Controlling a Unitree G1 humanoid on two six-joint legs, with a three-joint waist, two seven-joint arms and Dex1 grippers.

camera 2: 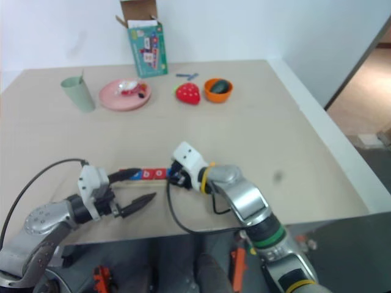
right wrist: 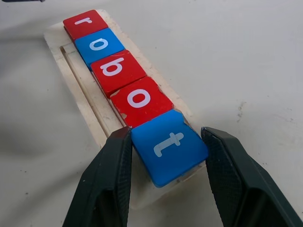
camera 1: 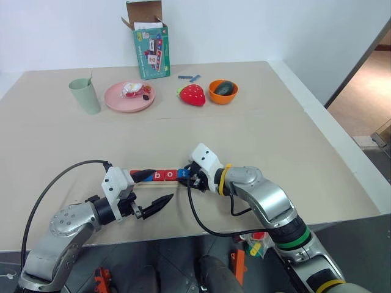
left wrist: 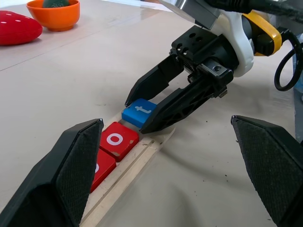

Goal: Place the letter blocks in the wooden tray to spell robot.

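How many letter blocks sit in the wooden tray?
5, in one row along the pale wooden tray: red r, blue o, red b, red o, blue t at the right tool.

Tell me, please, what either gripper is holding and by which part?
The right gripper holds the blue t block by its two side edges; the left gripper is open, holding nothing.
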